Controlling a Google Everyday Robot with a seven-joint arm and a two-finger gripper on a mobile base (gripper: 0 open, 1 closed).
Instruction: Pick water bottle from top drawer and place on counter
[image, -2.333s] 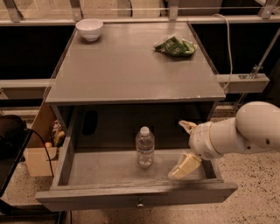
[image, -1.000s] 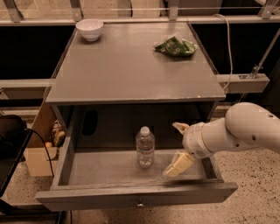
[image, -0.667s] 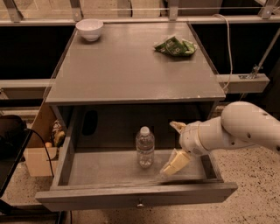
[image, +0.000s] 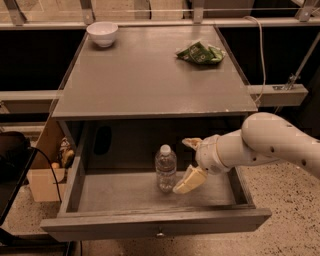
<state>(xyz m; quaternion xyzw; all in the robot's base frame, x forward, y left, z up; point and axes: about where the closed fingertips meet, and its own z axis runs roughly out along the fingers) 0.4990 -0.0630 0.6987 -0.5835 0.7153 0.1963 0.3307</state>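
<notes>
water bottle (image: 165, 167) upright, cap up | top drawer (image: 115, 194) | end effector (image: 189, 163) beside, spread

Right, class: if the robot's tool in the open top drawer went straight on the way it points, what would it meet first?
Most likely the water bottle, standing upright in the top drawer just ahead of the tool, whose open fingers face it. Depth is hard to judge from one view.

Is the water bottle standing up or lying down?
Standing up: the water bottle stands cap-up inside the top drawer, with the open gripper close beside it.
</notes>
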